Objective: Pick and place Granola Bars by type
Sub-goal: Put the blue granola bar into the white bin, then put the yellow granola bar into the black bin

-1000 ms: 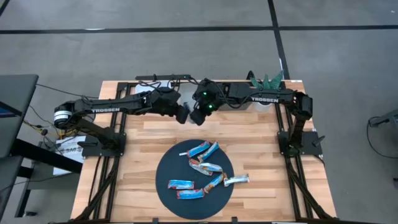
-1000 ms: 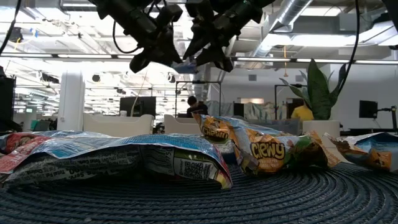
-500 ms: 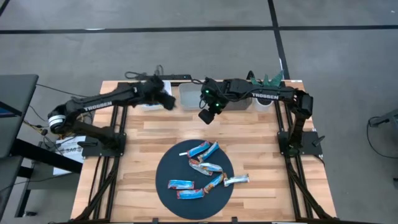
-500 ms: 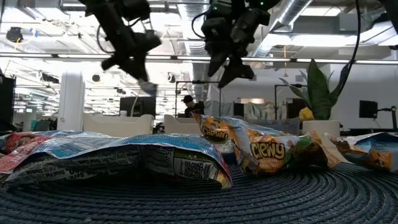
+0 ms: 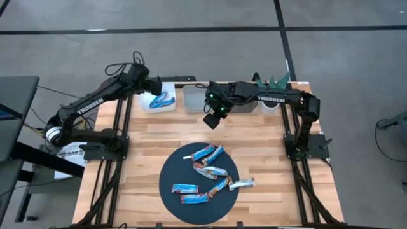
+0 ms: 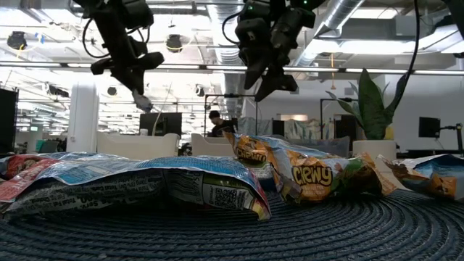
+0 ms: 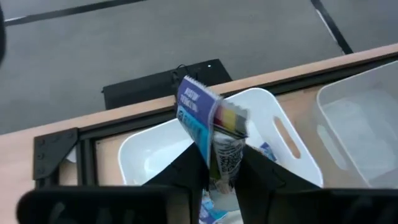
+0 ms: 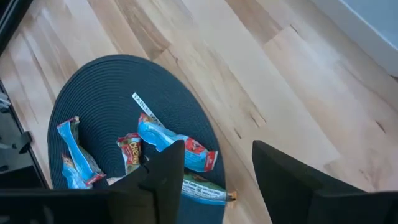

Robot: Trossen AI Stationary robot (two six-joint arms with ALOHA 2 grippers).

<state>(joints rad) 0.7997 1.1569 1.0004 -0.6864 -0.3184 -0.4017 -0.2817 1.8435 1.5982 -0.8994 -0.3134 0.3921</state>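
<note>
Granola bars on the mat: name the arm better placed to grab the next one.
Right. Its gripper hangs open nearer the mat; the left gripper holds a blue bar over the white bin.

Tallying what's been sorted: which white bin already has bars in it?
The left white bin, under the left claw: blue bars lie in it. The middle bin beside it looks empty.

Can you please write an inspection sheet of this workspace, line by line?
Surface: wooden table, round dark mat near the front.
Job's things: granola bars scattered on the mat; blue bars in the left white bin.
Clutter: empty middle bin; thin white strip on the mat.
Grippers: left pincer shut on a blue granola bar over the left bin; right pincer open, empty, above the table.
Cables: black cables at the left arm.
Surroundings: potted plant; a person far behind.
</note>
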